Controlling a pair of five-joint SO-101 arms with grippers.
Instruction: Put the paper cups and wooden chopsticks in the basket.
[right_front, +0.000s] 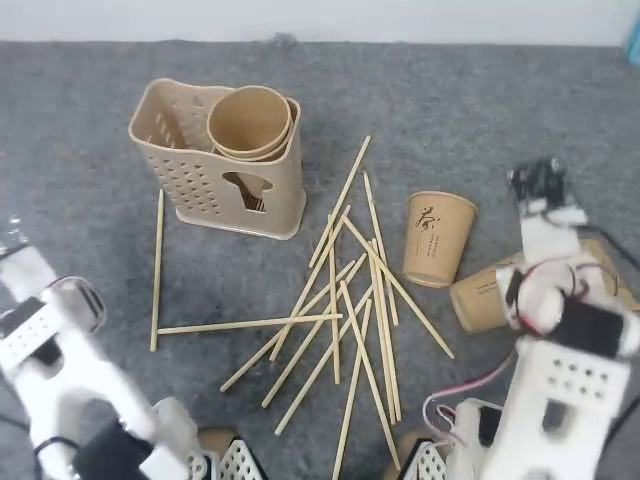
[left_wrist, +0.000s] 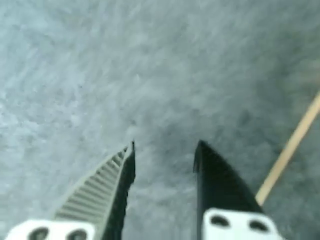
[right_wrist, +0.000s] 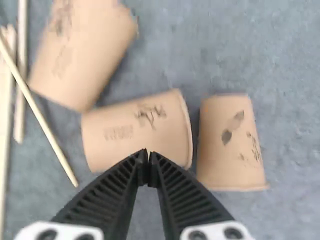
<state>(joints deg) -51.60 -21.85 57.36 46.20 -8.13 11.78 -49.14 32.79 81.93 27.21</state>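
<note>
Right pincer (right_wrist: 148, 167): hangs shut tight, empty, above three paper cups (right_wrist: 135, 130) on the table (right_front: 480, 100). Left pincer (left_wrist: 165, 150): parted, empty, near one chopstick (left_wrist: 290, 150). Done so far: stacked cups (right_front: 250, 120) inside the basket (right_front: 215, 185). Left to do: those three, plus the many chopsticks (right_front: 340, 300) scattered beside the basket. Barely begun, by the look of it.

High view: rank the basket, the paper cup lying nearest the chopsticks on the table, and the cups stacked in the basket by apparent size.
1. Basket.
2-3. Lying paper cup and stacked cups look alike; the stacked ones are partly hidden in the basket, so unranked.
</note>
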